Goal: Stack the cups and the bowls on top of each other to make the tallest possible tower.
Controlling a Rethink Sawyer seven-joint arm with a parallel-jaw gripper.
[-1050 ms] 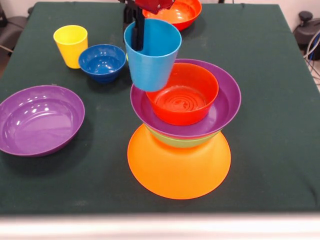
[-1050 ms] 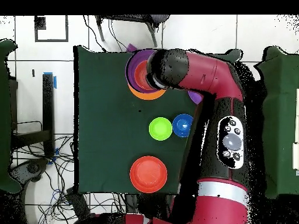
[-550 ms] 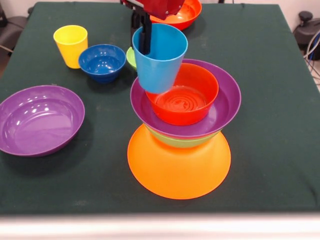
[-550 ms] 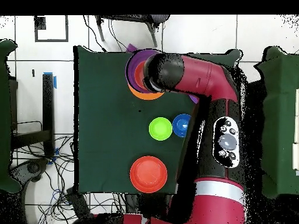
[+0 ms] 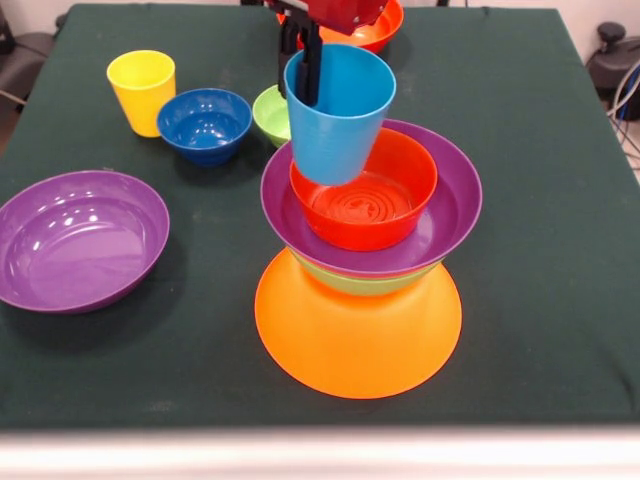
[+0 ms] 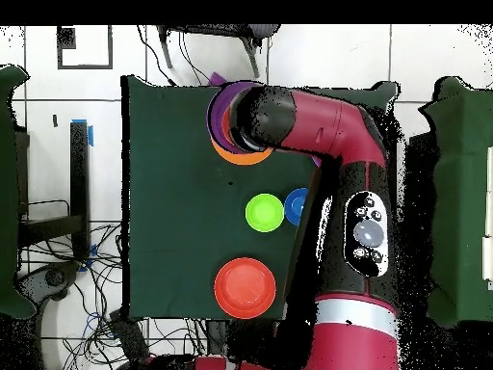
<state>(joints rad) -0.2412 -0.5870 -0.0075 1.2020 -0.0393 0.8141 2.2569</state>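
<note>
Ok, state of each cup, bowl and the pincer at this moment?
light blue cup: upright, held above the tower's red-orange bowl
pincer: shut on the cup's rim
tower: standing, orange base upturned
yellow cup: upright, empty
dark blue bowl: upright, empty
loose purple bowl: upright, empty

light blue cup (image 5: 338, 112) above nested bowl tower (image 5: 362, 270)

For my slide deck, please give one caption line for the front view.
Gripper holds the light blue cup by its rim above the red-orange bowl topping the tower.
</note>
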